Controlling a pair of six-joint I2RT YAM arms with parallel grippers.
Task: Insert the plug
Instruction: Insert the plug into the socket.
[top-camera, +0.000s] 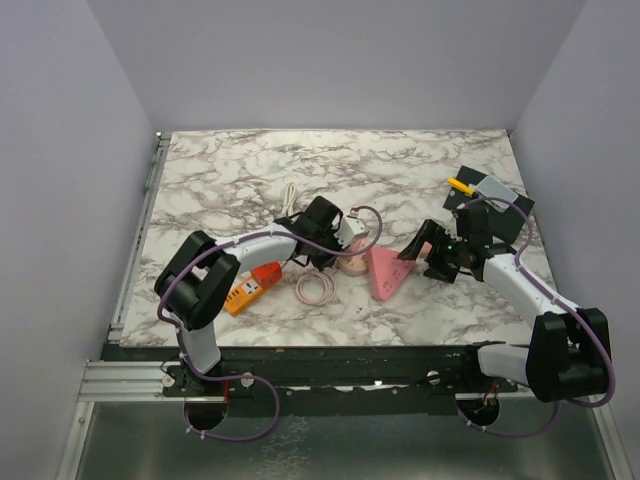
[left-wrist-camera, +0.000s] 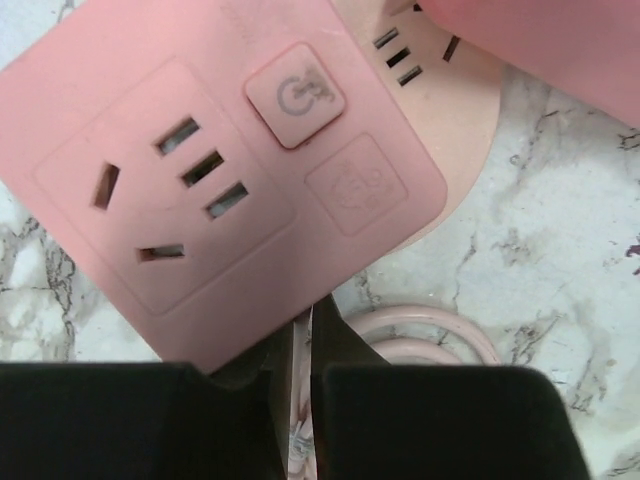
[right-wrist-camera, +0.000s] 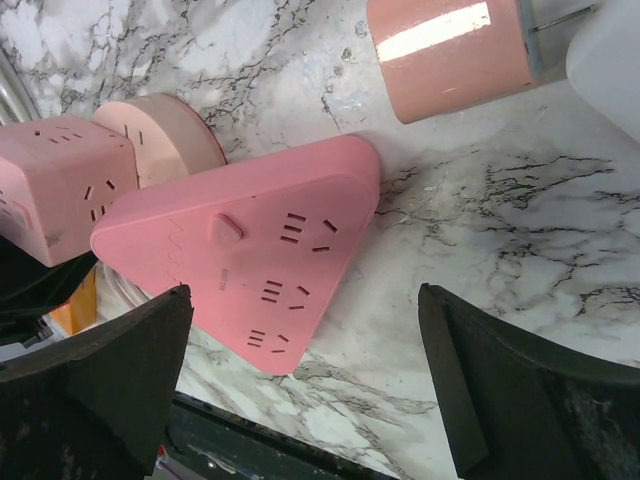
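Left arm (top-camera: 250, 248): elbow folded back near its base, forearm reaching right, wrist pitched down. Left gripper (left-wrist-camera: 302, 350): fingers (left-wrist-camera: 420, 420) almost together, only a narrow slit between. Right arm (top-camera: 522, 282): stretched forward and left from its base. Right gripper (right-wrist-camera: 305, 340): jaws wide apart, pointing toward the left gripper, near it but not touching.

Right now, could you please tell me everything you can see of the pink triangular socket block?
The pink triangular socket block lies flat and face up on the marble table. It looks like smooth plastic with rounded corners. Its top carries three groups of empty plug slots and a small raised triangular button near the middle. A paler round block sits close by one edge; whether they touch I cannot tell. The right gripper hangs over it, jaws wide open.
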